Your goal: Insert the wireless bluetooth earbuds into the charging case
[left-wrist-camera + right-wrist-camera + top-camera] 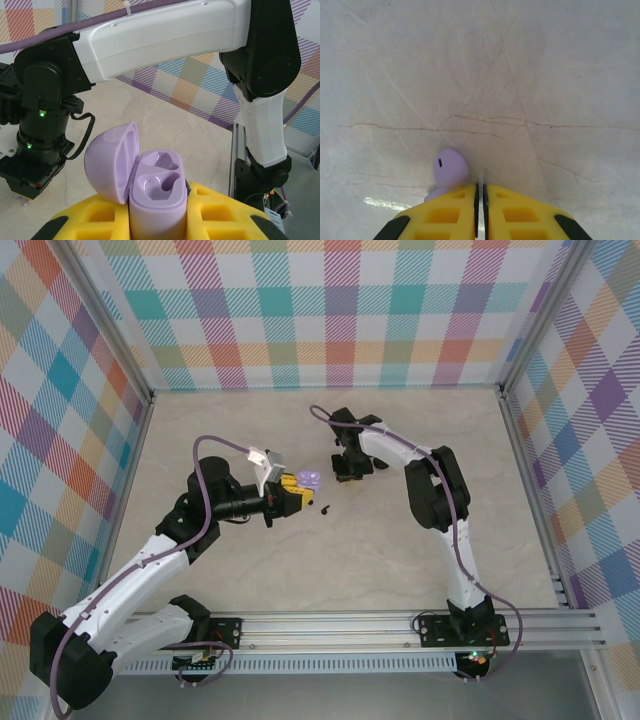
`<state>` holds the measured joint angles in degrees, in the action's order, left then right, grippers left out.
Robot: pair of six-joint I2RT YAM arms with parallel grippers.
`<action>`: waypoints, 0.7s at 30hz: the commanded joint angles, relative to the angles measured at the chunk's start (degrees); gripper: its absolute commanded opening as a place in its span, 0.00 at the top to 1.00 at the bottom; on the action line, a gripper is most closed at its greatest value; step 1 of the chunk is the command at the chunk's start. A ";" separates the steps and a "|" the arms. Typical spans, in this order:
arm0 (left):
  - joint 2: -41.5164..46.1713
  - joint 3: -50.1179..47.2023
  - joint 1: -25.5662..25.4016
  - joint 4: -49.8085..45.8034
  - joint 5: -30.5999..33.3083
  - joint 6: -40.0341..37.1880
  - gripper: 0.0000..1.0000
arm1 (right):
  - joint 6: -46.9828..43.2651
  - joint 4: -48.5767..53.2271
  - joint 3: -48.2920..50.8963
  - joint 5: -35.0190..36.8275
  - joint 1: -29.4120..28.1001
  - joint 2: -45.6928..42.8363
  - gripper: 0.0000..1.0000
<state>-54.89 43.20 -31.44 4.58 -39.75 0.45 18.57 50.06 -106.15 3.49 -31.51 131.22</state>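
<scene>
In the top view the left pincer, left of centre, is clamped on the lavender charging case. The case stands upright between the yellow fingers. Its lid is swung open toward the left of the left wrist frame, and both sockets are bare and face up.

Just lower right of the case, a black earbud lies on the counter, between the two pincers and free of both.

Further right, the right pincer points down at the counter with its jaws drawn together to a thin slit and nothing visible between them. A lavender earbud sits just beside the left-hand finger's tip in the right wrist frame, so it is off the slit rather than in it. Its rounded head points up the frame and its stem runs down-left under the finger. Whether it touches the pad I cannot tell.

My judgement is that the right arm is the one to take it, and it must first open and shift left in its own frame to straddle the bud.
</scene>
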 commanded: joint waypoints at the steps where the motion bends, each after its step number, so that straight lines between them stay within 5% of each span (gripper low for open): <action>1: 0.88 0.37 -0.76 0.79 0.20 -0.05 0.81 | -1.31 1.70 -2.21 0.97 0.22 1.52 0.85; 15: 1.40 0.48 -0.68 0.47 0.44 0.12 0.81 | -0.69 1.50 -1.72 -3.52 0.61 -4.15 0.78; 21: 1.53 0.58 -0.73 0.43 0.29 0.16 0.81 | 4.80 0.98 -2.55 -6.47 1.01 -3.35 0.58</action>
<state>-54.87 43.20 -31.44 4.58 -39.33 0.45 20.12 50.78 -107.74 -0.43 -30.92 130.02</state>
